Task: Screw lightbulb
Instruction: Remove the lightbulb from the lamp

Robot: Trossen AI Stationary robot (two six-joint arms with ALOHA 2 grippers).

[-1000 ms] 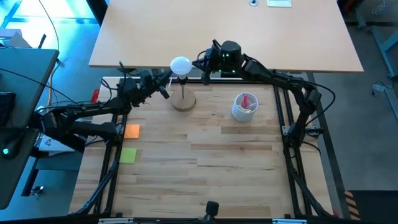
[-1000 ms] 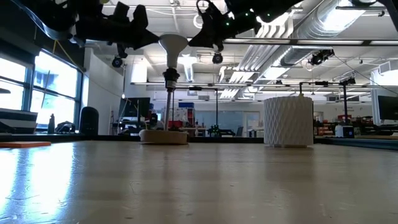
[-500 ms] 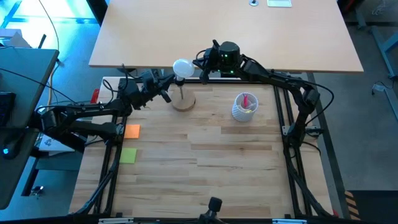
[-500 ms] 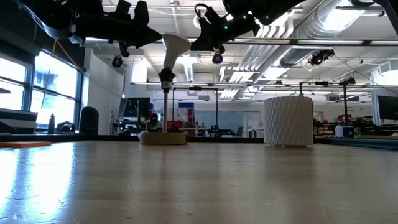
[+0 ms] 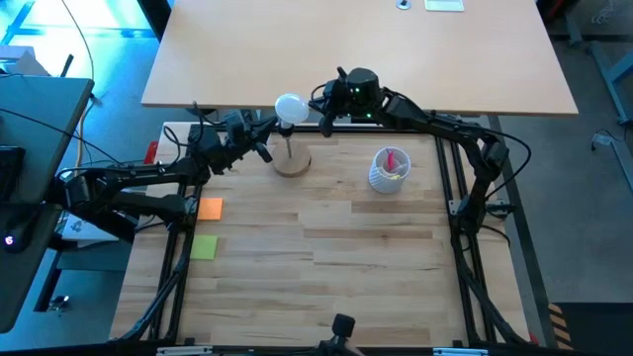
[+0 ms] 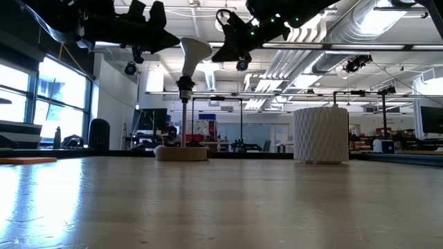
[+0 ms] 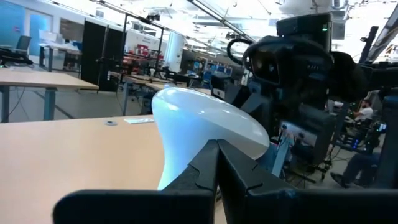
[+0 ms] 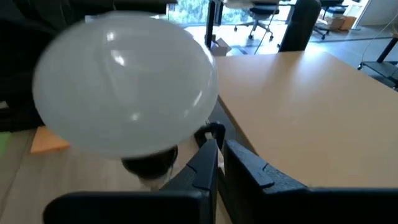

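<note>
Cut off by the low view's upper edge: both arms, leaving only the dark undersides of the left pincer point(image 6: 154, 36) and right pincer point(image 6: 232, 43). Too small in the high view to tell whether either pincer touches the lightbulb point(image 5: 289, 107). Hidden behind the left pincer's own closed fingers point(image 7: 214, 171) in the left wrist view: the lightbulb's neck. Hidden in the right wrist view below the globe: most of the black-topped post point(image 8: 149, 163), blurred as well. Hidden inside the white perforated cup point(image 6: 320, 135) in the low view: its pink contents. Blurred beyond the counter point(image 6: 221, 200): room background.
</note>
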